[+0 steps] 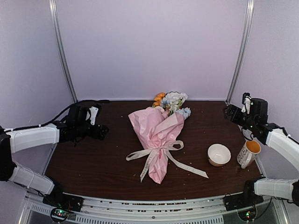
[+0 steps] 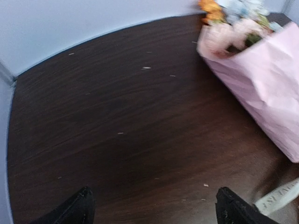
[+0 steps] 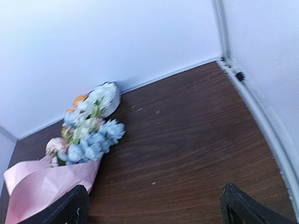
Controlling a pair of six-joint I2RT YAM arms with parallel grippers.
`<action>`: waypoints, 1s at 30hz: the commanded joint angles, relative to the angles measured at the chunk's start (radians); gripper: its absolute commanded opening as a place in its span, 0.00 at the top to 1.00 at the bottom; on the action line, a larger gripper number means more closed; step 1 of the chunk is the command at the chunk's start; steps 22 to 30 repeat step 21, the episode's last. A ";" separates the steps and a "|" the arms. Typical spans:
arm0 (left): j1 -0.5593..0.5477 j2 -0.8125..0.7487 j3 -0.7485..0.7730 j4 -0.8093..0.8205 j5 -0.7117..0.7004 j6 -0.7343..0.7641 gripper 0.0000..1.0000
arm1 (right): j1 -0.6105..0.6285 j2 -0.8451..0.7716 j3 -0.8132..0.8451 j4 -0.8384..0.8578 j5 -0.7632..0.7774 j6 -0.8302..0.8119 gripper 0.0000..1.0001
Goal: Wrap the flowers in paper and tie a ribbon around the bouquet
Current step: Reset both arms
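1. The surface (image 1: pixel 93 158) is dark brown wood. Pale walls stand around it.
2. The left arm (image 1: pixel 32 136) reaches in from the left side. Its jaws are wide open and hold nothing. They are up off the wood and point toward the bouquet, well apart from it.
3. The right arm (image 1: pixel 280 140) bends up at the far right corner. Its jaws are wide open too, and they hold nothing. They are well apart from the bouquet.
4. The bouquet (image 1: pixel 159 135) lies flat in the middle of the surface, between the two arms.
5. The paper (image 1: pixel 156 128) is pink and wrapped around the stems like a cone. Its thin end points to the near edge.
6. The flowers (image 1: pixel 172 101) poke out of the wide far end, near the back wall. They are blue, white and orange.
7. The ribbon (image 1: pixel 156 151) is tied in a bow around the thin part of the paper. Its long tails lie on the wood.
8. A white bowl (image 1: pixel 219 154) sits to the right of the bouquet, between it and the mug.
9. A mug (image 1: pixel 248 153), orange inside, stands just beside the bowl, near the right arm.
10. Tiny pale specks (image 2: pixel 146 68) dot the wood.
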 commanded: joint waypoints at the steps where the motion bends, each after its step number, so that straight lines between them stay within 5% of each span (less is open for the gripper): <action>1: 0.131 -0.079 -0.011 -0.040 -0.249 -0.095 0.06 | -0.084 -0.074 -0.068 0.080 0.145 -0.020 0.00; 10: 0.256 -0.183 -0.119 0.118 -0.592 -0.075 0.02 | -0.098 -0.075 -0.120 0.109 0.193 -0.030 0.00; 30: 0.267 -0.212 -0.171 0.214 -0.591 -0.017 0.02 | -0.100 -0.045 -0.133 0.171 0.203 -0.028 0.00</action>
